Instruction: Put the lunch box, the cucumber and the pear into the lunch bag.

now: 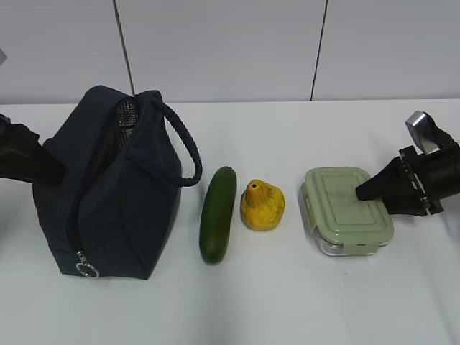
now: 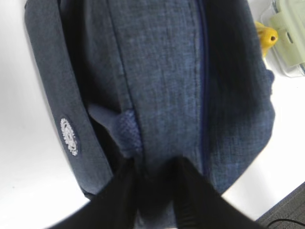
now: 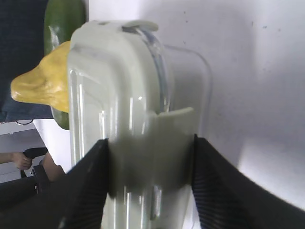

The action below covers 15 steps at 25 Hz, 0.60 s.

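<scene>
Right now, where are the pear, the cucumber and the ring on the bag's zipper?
pear (image 1: 262, 208), exterior view, on its yellow body.
cucumber (image 1: 218, 213), exterior view, on its middle.
zipper ring (image 1: 87, 270), exterior view, on the silver loop low on the lunch bag (image 1: 108, 194).

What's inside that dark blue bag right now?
Through the bag's open top only a strip of silvery mesh lining shows. The rest of the inside is hidden by its fabric sides, so I can't tell whether anything lies in it.

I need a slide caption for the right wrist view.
Right end effector straddling the lunch box, with pear and cucumber behind.
</scene>
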Available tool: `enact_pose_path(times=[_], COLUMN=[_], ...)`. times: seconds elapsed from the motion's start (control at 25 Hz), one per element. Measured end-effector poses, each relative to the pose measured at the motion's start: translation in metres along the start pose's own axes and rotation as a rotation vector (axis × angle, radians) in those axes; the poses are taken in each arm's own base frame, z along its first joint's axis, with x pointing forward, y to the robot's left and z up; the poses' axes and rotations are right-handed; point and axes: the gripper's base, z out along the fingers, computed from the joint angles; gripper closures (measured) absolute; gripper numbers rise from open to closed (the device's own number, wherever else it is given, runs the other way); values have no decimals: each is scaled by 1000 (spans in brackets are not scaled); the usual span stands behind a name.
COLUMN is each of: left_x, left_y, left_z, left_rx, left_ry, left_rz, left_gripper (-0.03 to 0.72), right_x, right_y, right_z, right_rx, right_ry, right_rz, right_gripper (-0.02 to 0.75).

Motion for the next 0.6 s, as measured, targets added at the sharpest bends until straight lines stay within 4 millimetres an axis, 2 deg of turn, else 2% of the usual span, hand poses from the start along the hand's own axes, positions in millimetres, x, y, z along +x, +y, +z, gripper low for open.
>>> enact_pose_path(times=[0.08, 0.16, 0.4, 0.6], left_x=[1, 1, 2, -2], left_y=[0, -1, -5, -25], left_z=[0, 0, 1, 6], left_rx=[4, 8, 31, 123], left_ry=[6, 12, 20, -4], left_rz=[0, 0, -3, -20], left_gripper=[624, 665, 685, 685], right_x=[0, 0, 0, 0], right_y=[0, 0, 0, 0], right_z=[0, 0, 0, 0], right_rx=[0, 0, 0, -2], right_ry=[0, 0, 0, -3], right_rz=[0, 0, 0, 1], right_gripper=[344, 344, 344, 344])
